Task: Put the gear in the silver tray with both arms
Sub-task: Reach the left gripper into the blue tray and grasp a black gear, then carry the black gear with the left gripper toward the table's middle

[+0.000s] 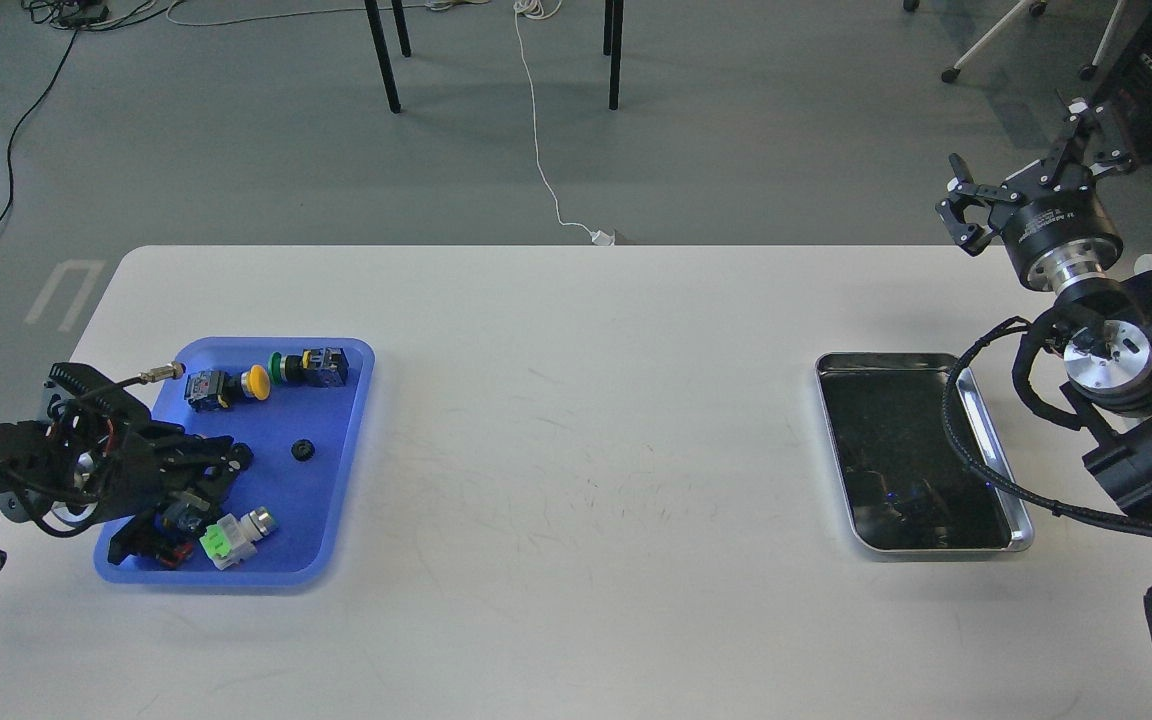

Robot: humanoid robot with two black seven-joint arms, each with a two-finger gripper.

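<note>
White tabletop (576,450) carries two trays well apart: a blue plastic tray (336,520) at the left and the silver tray (1021,535) at the right, its dark reflective bottom bare of parts. Nearest the viewer in the blue tray lie a green-and-white switch block (232,538) and a red-and-black part (164,553); farther in sits a small black gear (303,450), alone on the blue floor; at the far rim stand a yellow push-button (254,381) and a green one (281,368). The left gripper (221,465) reaches low over the tray's near-left portion, fingers pointing toward the gear but apart from it — whether the jaws are spread or closed cannot be told, since they read as one dark mass. The right gripper (1026,185) is raised beyond the silver tray, forearm angled upward, its claws spread wide and holding nothing. By judgement, the step in hand is the grasp of another dark part in the blue tray; the next move calls for the left fingers to lift that part — then a hand-over or carry rightward.
</note>
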